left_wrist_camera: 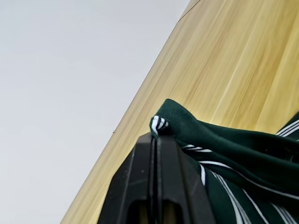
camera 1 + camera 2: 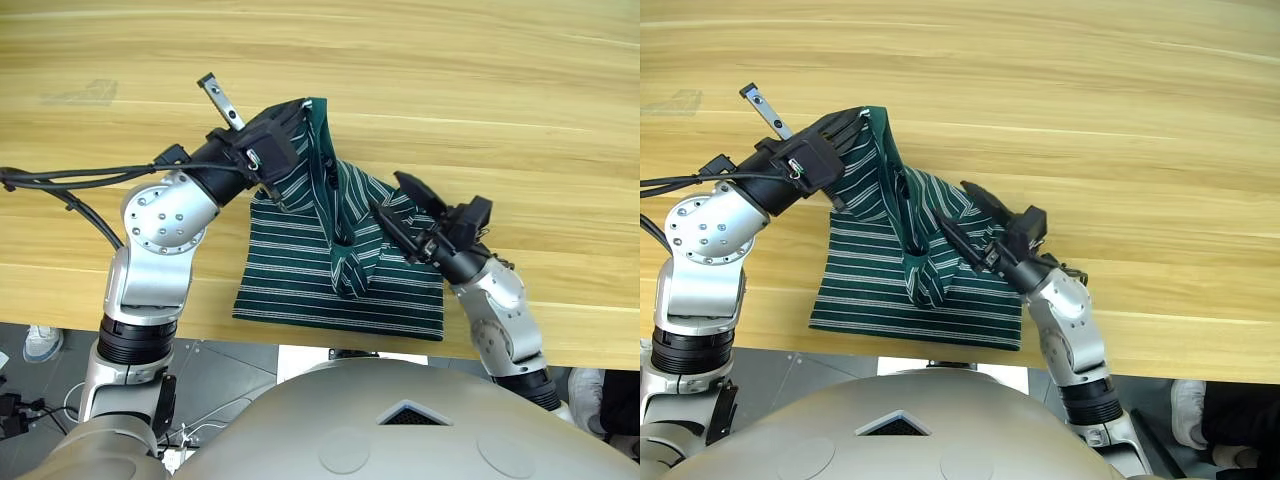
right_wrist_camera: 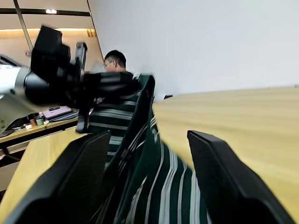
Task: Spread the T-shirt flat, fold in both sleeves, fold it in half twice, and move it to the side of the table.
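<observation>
Holding T-shirt [image 2: 300, 275] edge raised, left gripper [image 2: 298, 108] is clamping it; right gripper [image 2: 398, 205] is gaping wide, possibly touching cloth.

Bright, even light over tabletop [image 2: 450, 80]; shadows faint. Right wrist view soft, T-shirt [image 3: 163, 186] smeared by blur; ceiling lamp [image 3: 51, 10] glows in far background.

I can read no text, label, number or sign in any view. A faint grey patch [image 2: 80, 93] on the tabletop [image 2: 480, 90], toward its far left, is too indistinct for me to decipher. The T-shirt [image 2: 300, 270] shows stripes alone.
</observation>
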### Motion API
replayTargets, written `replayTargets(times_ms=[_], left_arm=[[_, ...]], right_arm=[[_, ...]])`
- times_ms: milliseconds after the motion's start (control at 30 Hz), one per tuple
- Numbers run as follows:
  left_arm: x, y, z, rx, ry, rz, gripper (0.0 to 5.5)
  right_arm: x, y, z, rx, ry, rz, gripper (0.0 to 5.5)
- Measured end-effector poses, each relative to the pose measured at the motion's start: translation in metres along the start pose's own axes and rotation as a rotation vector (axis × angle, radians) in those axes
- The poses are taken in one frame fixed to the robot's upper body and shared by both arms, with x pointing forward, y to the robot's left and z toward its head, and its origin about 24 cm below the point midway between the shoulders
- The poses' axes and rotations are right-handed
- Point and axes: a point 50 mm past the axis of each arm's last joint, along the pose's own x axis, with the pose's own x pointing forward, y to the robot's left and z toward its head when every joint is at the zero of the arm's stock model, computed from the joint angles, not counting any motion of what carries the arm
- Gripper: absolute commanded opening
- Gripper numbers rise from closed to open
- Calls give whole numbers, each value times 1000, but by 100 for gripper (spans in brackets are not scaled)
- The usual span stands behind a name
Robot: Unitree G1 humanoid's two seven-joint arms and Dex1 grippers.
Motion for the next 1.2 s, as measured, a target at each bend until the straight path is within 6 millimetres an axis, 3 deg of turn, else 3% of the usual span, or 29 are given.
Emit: replayTargets(times_ms=[167, 267, 400, 533, 700, 867, 1167, 1200], left_arm=[[2, -4, 2, -2, -8, -16, 2], [4, -5, 5, 8, -21, -23, 2], [7, 0, 8, 24, -38, -14, 0], [8, 0, 7, 24, -37, -12, 0], [12, 9, 17, 53, -74, 11, 0], [19, 3, 20, 51, -93, -14, 0], [24, -8, 27, 51, -124, -42, 0], [24, -8, 29, 54, -131, -40, 0]], right_arm=[[6, 19, -20, 66, 70, 3, 306], [0, 25, -33, 141, 158, -20, 306], [-12, 28, -39, 275, 202, -58, 377], [-13, 26, -28, 255, 167, -66, 454], [-18, 34, -32, 216, 239, -71, 539], [-11, 48, -36, 235, 274, -3, 539], [-3, 49, -35, 178, 286, 21, 539], [-2, 48, -34, 170, 282, 16, 520]])
